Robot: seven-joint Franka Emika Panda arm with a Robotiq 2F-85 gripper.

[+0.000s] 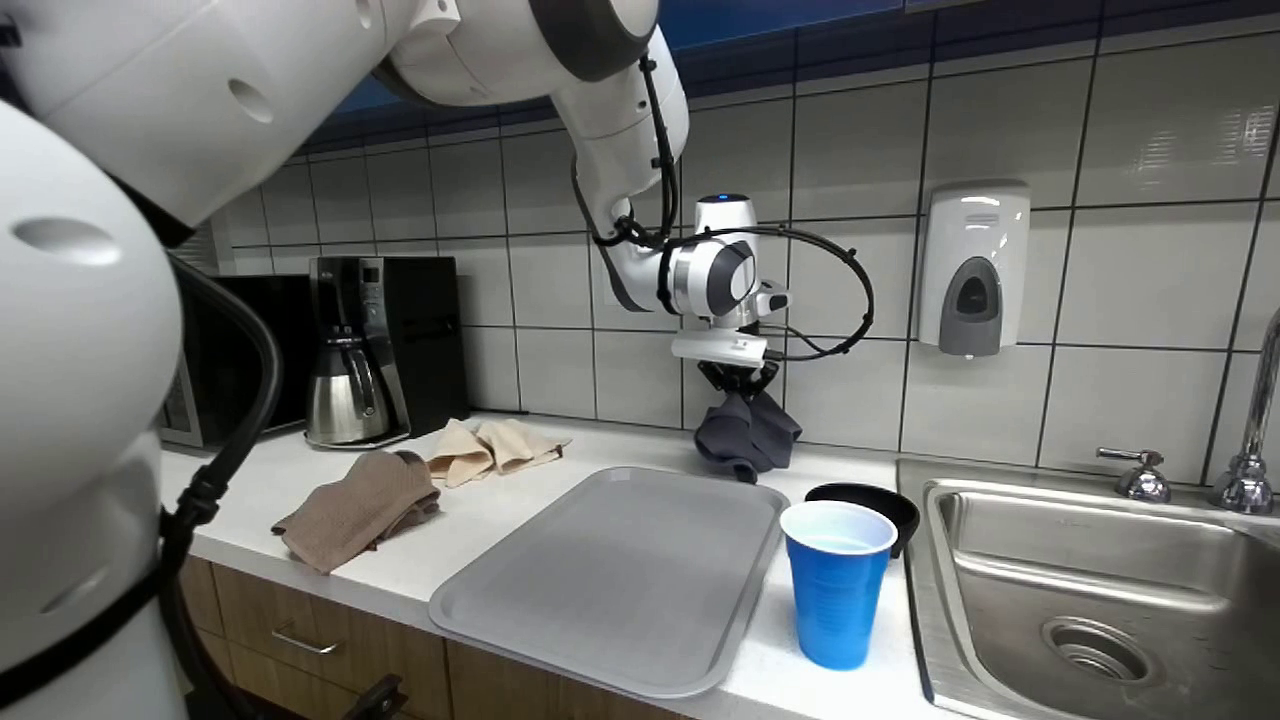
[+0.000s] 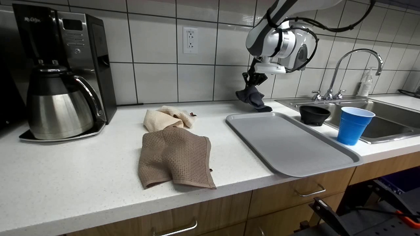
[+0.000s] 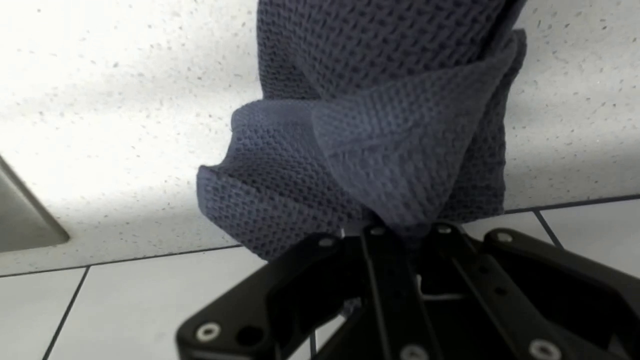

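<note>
1. A dark grey cloth (image 1: 748, 437) is pinched by the black gripper (image 3: 411, 234).
2. It is hung near the back edge of the counter (image 2: 82, 173), behind a grey tray (image 1: 620, 580).
3. A blue cup (image 1: 838, 605) and black bowl (image 2: 314, 115) are set between tray and sink (image 1: 1080, 560).
4. A brown cloth (image 2: 175, 157) is laid near the counter's front edge.

You look in an exterior view from close beside the robot arm (image 1: 90, 350), which looms at that view's left edge, down and across the counter (image 1: 490, 515) toward the tiled wall (image 1: 1140, 270), with the sink (image 1: 1080, 580) near at right. In an exterior view you face that wall from the counter's front — the coffee maker (image 2: 67, 82) close by, the sink farther off. Both exterior views share the whole gray tray (image 1: 620, 580). Your wrist view peers down past the gripper (image 3: 410, 232), close over the dark cloth (image 3: 360, 130).
</note>
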